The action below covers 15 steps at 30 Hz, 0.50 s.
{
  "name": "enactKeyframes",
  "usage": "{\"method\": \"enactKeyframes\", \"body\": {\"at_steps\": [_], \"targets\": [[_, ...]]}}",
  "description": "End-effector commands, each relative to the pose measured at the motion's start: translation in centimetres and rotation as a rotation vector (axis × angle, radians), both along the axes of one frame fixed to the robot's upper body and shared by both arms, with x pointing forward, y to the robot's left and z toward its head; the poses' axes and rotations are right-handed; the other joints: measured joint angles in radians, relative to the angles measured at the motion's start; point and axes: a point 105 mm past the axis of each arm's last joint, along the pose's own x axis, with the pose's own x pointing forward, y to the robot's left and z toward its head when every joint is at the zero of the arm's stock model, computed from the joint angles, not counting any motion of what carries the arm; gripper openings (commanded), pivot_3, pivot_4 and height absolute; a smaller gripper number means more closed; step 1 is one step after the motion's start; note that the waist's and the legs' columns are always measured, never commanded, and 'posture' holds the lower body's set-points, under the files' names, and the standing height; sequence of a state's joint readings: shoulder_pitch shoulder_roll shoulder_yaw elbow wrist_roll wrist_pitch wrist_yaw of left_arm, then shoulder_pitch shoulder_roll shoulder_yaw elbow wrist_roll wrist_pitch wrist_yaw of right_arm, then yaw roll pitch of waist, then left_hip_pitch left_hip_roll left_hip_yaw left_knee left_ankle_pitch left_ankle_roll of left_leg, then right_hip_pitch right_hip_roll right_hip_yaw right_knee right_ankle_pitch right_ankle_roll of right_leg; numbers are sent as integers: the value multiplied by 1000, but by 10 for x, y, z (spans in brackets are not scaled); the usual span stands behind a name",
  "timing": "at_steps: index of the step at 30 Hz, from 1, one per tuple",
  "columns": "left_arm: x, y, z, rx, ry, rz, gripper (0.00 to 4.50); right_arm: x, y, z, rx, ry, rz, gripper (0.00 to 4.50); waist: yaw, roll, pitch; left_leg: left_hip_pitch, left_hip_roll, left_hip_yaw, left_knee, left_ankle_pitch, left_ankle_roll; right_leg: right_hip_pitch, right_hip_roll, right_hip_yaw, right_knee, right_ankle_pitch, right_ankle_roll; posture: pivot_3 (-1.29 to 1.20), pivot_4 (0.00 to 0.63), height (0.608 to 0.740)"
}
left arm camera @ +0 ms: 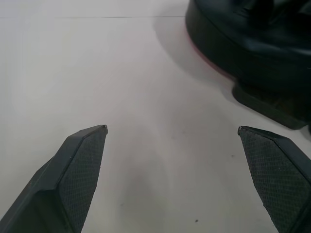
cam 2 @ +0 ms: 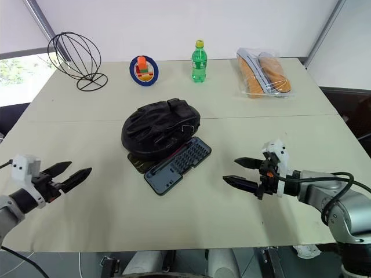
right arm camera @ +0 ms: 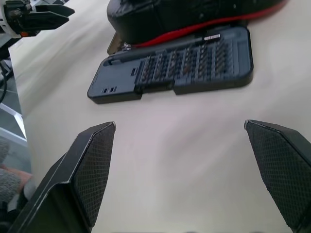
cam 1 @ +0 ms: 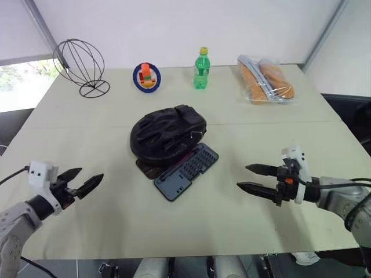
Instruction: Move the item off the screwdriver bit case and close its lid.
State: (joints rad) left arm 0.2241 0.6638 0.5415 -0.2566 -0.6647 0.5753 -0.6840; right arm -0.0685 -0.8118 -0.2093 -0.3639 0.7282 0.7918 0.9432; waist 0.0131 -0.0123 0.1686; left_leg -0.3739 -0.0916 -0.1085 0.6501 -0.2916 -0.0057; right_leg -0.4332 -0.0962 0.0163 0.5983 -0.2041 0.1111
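Observation:
The item, a black ribbed dome with a reddish rim, rests mid-table on the open screwdriver bit case. The dark grey bit tray sticks out toward me from under it, showing rows of bits and a blue-grey panel. A brownish corner of the lid peeks out beneath the item; the rest is hidden. My left gripper hovers open to the left of the case, well apart from it. To the case's right my right gripper stands open, pointing at the tray, nothing between its fingers.
Along the far side of the beige table stand a wire globe stand, a blue ring with a small orange toy, a green bottle and a bag of bread. The table's front edge runs well nearer to me than both grippers.

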Motion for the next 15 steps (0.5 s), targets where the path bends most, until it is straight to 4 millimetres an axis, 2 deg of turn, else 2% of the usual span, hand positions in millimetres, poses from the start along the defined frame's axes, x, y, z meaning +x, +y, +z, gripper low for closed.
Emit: {"method": "enactKeyframes", "body": {"at_steps": [1, 15], "targets": [[-2, 4, 13, 27, -60, 31, 4500, 2, 2, 5, -16, -33, 21, 4424, 1, 0, 0, 0, 0, 0, 0, 0, 0, 0, 0, 0, 0, 0, 0, 0, 150, 740], [-5, 5, 16, 17, -104, 88, 4500, 18, 4, 5, -34, -52, 23, 4424, 0, 0, 0, 0, 0, 0, 0, 0, 0, 1, 0, 0, -1, 0, 0, 0, 150, 740]]}}
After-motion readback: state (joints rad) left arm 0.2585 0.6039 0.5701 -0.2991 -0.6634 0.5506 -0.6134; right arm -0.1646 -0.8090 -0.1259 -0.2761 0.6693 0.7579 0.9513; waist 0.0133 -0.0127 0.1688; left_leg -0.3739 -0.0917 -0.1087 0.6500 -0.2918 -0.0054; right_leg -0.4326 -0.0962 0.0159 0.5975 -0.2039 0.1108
